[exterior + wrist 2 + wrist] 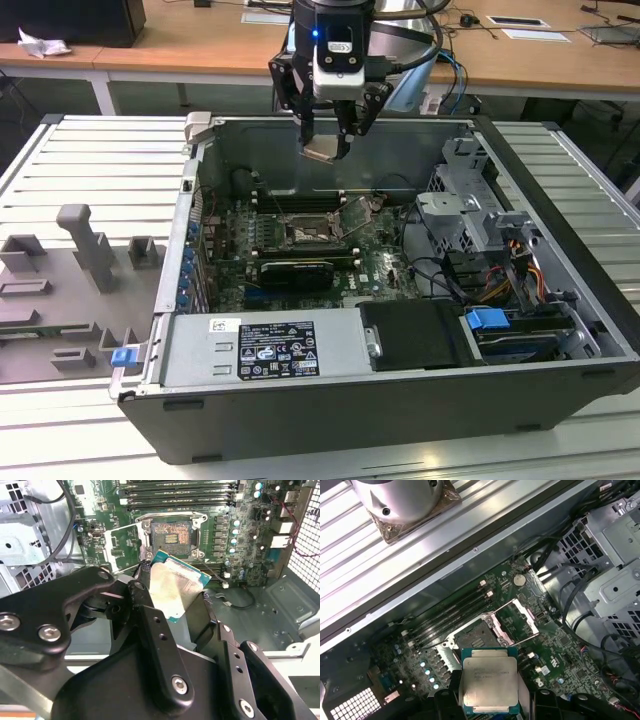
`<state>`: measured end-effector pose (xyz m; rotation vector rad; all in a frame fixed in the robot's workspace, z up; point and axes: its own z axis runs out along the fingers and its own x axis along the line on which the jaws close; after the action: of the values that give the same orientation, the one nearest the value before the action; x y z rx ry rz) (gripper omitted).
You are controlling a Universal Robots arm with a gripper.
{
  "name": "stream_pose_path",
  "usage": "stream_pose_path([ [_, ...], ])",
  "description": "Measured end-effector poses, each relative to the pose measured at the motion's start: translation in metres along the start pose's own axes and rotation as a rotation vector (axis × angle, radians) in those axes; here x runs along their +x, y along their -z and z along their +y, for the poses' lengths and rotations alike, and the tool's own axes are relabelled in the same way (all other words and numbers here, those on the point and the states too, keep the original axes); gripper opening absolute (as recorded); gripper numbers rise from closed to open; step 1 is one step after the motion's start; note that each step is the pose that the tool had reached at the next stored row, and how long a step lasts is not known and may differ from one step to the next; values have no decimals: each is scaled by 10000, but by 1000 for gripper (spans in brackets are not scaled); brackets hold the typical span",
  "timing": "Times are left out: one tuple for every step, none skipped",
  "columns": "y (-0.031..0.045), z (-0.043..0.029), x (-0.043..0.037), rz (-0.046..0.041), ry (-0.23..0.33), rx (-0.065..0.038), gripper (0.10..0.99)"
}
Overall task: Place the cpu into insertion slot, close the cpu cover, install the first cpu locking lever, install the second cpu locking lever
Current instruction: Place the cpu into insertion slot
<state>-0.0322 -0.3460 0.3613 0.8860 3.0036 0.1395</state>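
Observation:
My gripper (326,148) hangs high over the open computer case, shut on the cpu (325,150), a small square chip with a pale metal top. In both wrist views the cpu (175,587) (489,680) sits between the black fingers (150,625), above the motherboard and clear of it. Below it lies the open insertion slot (305,236) (171,535) (474,639) with its contacts bare. The cpu cover (362,214) (122,545) (521,621), a shiny metal frame, is swung up beside the slot on its hinge. A thin locking lever (522,641) stands raised next to it.
Memory slots (300,200) run behind the socket and a long black card (295,272) lies in front. A drive cage (470,215) with cables fills the exterior view's right. The case walls (190,230) ring the board. Grey fixtures (90,250) stand on the table at the exterior view's left.

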Motion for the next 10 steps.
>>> stream_pose_path([
  [0, 0, 0, -3, -39, -1, 525],
  [0, 0, 0, -8, -83, -2, 525],
  [0, 0, 0, -9, -106, -3, 525],
  [0, 0, 0, -13, -147, -3, 525],
  [0, 0, 0, -16, -179, -3, 525],
  [0, 0, 0, -19, -212, -4, 525],
  [0, 0, 0, -23, -260, -5, 525],
  [0, 0, 0, -28, -318, -6, 525],
  [0, 0, 0, -33, -371, -7, 525],
  [0, 0, 0, -38, -425, -8, 525],
])
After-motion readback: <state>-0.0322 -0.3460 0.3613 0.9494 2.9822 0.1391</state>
